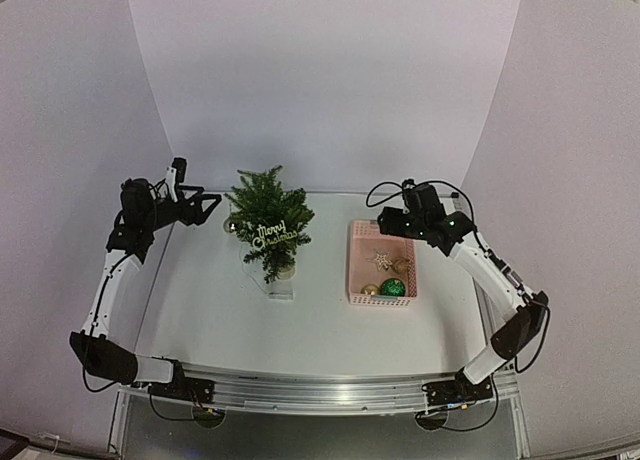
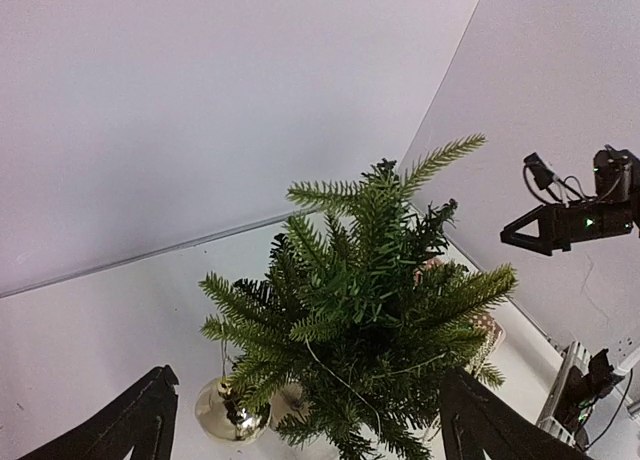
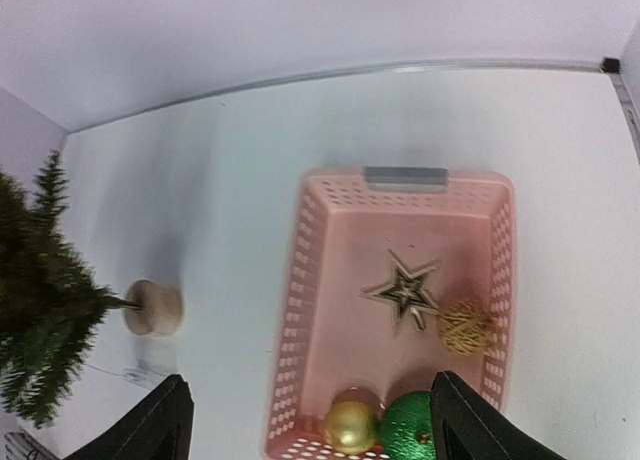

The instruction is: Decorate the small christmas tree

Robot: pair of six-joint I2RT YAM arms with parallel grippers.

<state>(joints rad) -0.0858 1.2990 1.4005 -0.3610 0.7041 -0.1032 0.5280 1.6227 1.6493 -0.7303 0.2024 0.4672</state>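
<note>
The small christmas tree (image 1: 268, 218) stands at the back left of the table, with a gold "Merry Christmas" sign (image 1: 270, 232) on its front. A shiny gold bauble (image 1: 231, 224) hangs from a low branch on its left. My left gripper (image 1: 205, 206) hovers just left of the tree, open and empty. In the left wrist view the tree (image 2: 370, 310) and bauble (image 2: 230, 410) lie beyond the spread left gripper (image 2: 315, 435). My right gripper (image 1: 386, 220) is open above the far end of the pink basket (image 1: 356, 265). In its wrist view the right gripper (image 3: 310, 430) holds nothing.
The basket (image 3: 300, 310) holds a gold star (image 3: 403, 290), a gold wicker ball (image 3: 465, 325), a gold ball (image 3: 350, 427) and a green glitter ball (image 3: 410, 425). A clear plastic piece (image 1: 281, 291) lies in front of the tree. White walls enclose the table (image 1: 220, 310) on three sides.
</note>
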